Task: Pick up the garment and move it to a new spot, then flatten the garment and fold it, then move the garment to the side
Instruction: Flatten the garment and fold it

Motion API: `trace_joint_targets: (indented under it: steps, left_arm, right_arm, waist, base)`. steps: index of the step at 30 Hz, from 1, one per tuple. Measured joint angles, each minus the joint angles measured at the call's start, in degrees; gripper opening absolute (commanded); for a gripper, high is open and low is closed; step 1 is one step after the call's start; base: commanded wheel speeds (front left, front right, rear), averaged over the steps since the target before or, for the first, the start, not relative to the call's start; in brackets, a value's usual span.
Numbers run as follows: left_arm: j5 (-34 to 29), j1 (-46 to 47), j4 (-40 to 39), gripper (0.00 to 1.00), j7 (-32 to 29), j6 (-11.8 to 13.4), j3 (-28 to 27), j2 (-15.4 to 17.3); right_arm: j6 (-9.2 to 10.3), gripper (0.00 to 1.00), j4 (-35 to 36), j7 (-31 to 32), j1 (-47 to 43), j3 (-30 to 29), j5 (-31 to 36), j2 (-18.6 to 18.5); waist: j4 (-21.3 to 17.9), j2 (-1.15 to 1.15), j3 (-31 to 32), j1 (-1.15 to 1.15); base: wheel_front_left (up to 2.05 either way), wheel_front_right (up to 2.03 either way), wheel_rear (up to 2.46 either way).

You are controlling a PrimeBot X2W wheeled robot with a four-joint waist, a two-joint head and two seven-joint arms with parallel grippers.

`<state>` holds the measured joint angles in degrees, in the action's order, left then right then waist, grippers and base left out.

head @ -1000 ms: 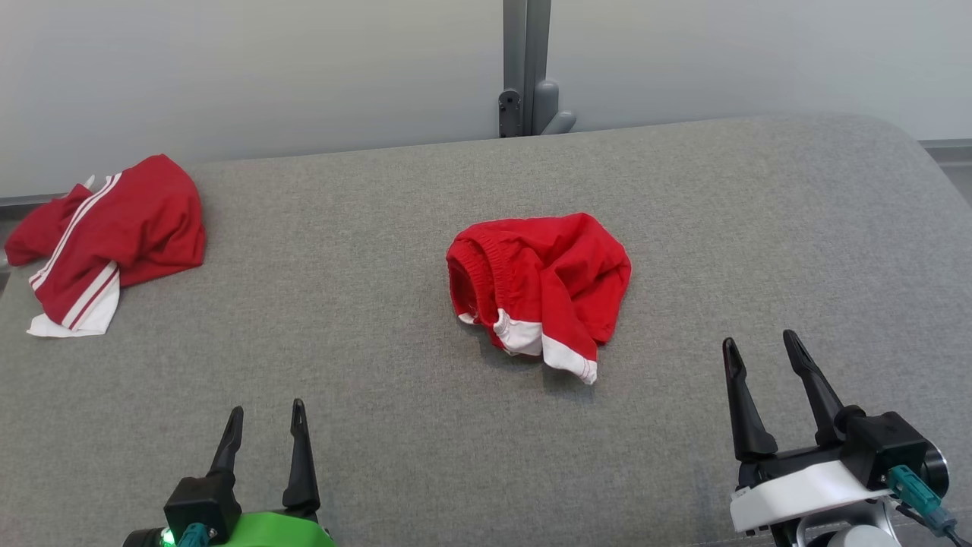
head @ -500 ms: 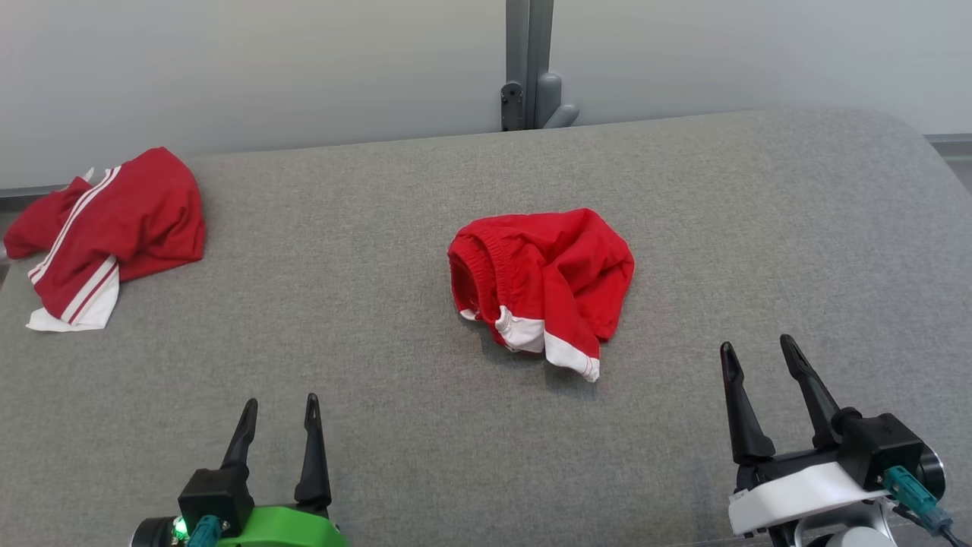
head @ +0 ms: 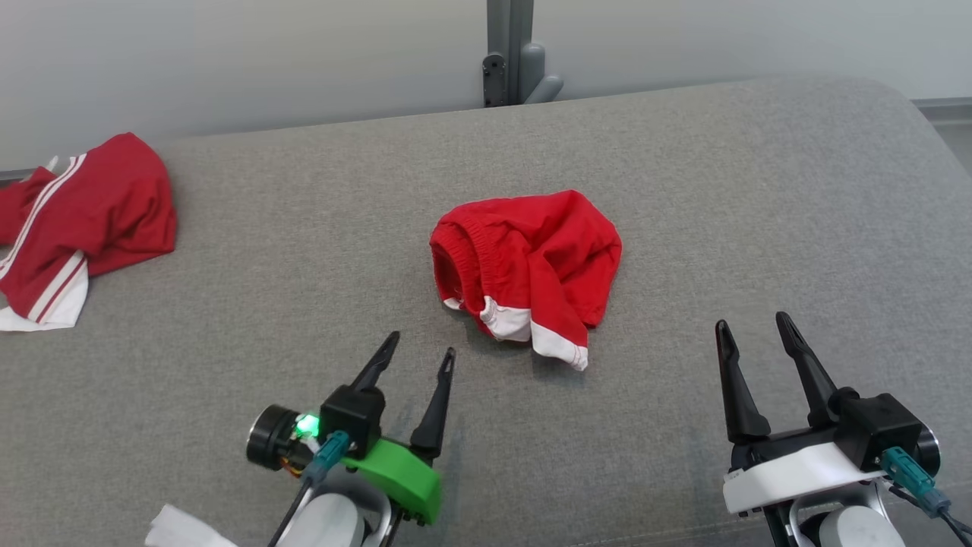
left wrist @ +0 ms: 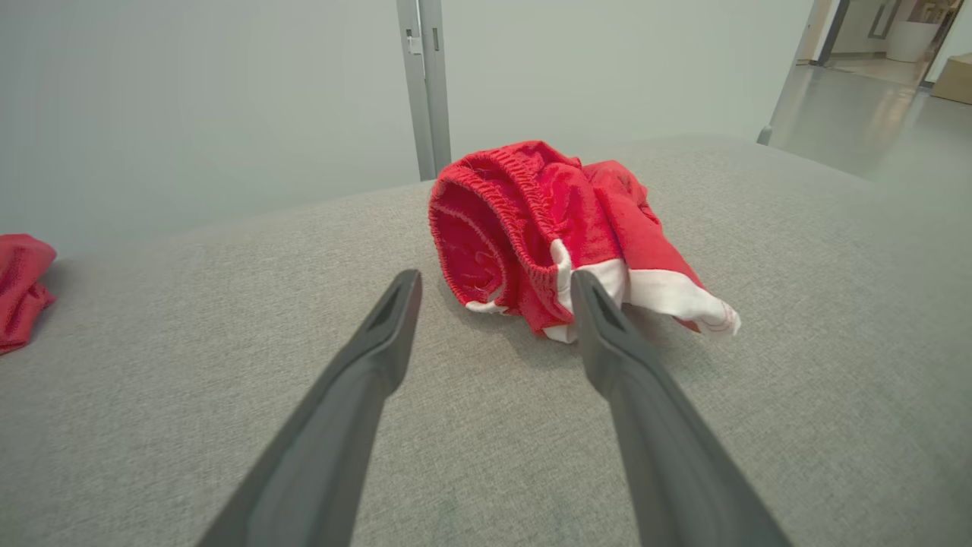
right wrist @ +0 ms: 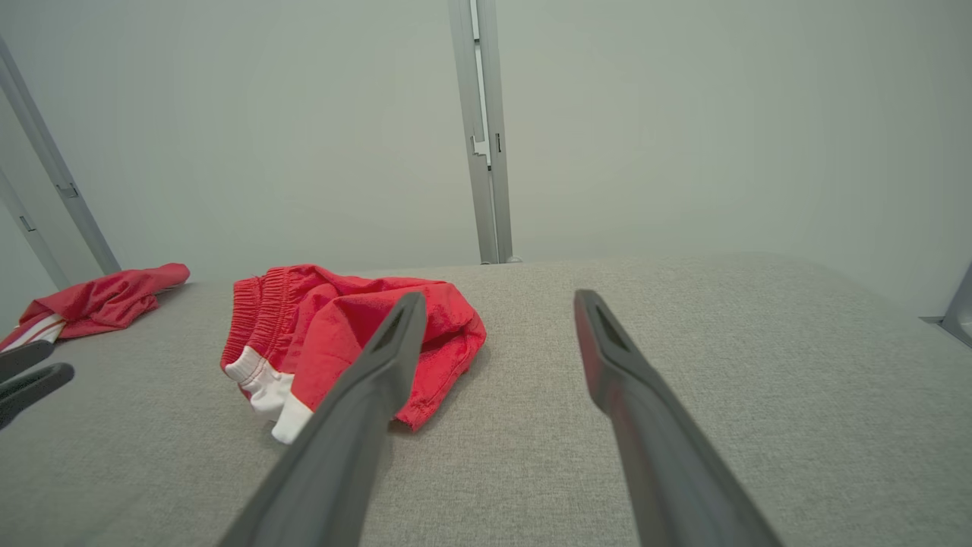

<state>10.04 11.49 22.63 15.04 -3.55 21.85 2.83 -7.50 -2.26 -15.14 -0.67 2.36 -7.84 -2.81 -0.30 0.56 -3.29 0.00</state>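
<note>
Left gripper [head: 423,343]: lower middle of the head view, our fingers wide, holding nothing.
Right gripper [head: 751,320]: lower right, fingers wide, empty.
Red shorts [head: 531,266]: crumpled mid-frame on the grey cushion [head: 228,319], untouched.
Other red garment [head: 83,213]: upper left.
Progress: nothing done yet, we judge; pickup, flattening, folding and setting aside remain.

Setting: indoor test bay, lab-type rather than domestic. Evidence: broad grey fabric-covered bench [head: 721,228] with a rounded corner; plain pale partition panels [head: 228,61] joined by a grey metal post [head: 509,45]; polished corridor floor [left wrist: 850,106] past an opening, tan box [left wrist: 955,76] on it. On the bench, a crumpled red garment [head: 531,266].
</note>
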Motion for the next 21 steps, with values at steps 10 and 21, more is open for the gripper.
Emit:
trace_joint_targets:
  steps: [10,21]
  left_arm:
    - [3.28,12.45,11.74,1.00,-0.01,-0.88,9.55,-0.07]
    - [6.38,16.68,20.96,0.76,-0.01,0.23,8.34,-0.07]
  right_arm:
    - [0.00,1.00,0.38,-0.01,1.76,0.34,-0.09,0.00]
    - [0.00,1.00,0.43,-0.01,2.44,1.01,-0.84,0.00]
  waist:
    - [-4.90,0.00,-2.84,0.00]
    - [-10.22,0.00,-5.72,0.00]
  base:
    - [0.00,0.00,0.00]
    - [0.00,0.00,0.00]
